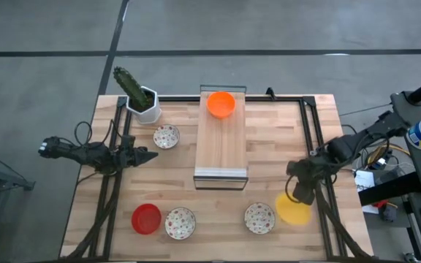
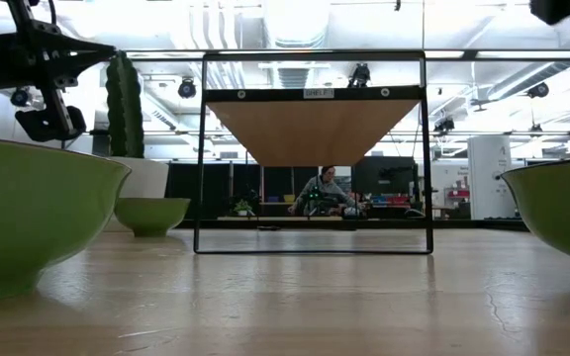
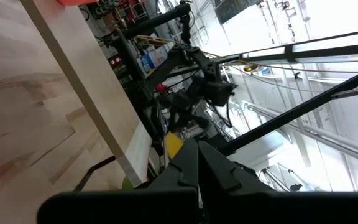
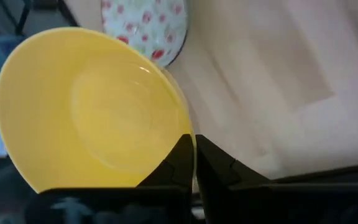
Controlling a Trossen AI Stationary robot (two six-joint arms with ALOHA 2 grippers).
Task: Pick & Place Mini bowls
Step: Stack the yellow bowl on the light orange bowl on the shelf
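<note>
My right gripper is near the table's right edge, shut on the yellow mini bowl, which also shows in the right wrist view. The orange bowl sits on the far end of a raised wooden shelf. The red bowl and a white patterned bowl stand near the table's near edge. Another patterned bowl lies just left of the yellow one, and a third is near the cactus. My left gripper waits shut, over the table's left part. My right gripper pinches the yellow bowl's rim, one finger inside the bowl and one outside. It comes from above and from the far side. The bowl is tilted and partly covers the patterned bowl in the right wrist view. Whether its base touches the table I cannot tell.
A white pot with a green cactus stands at the far left corner. A black rail frame runs around the table. The raised shelf fills the middle, on a black stand. Bare wood lies between the shelf and my right arm.
</note>
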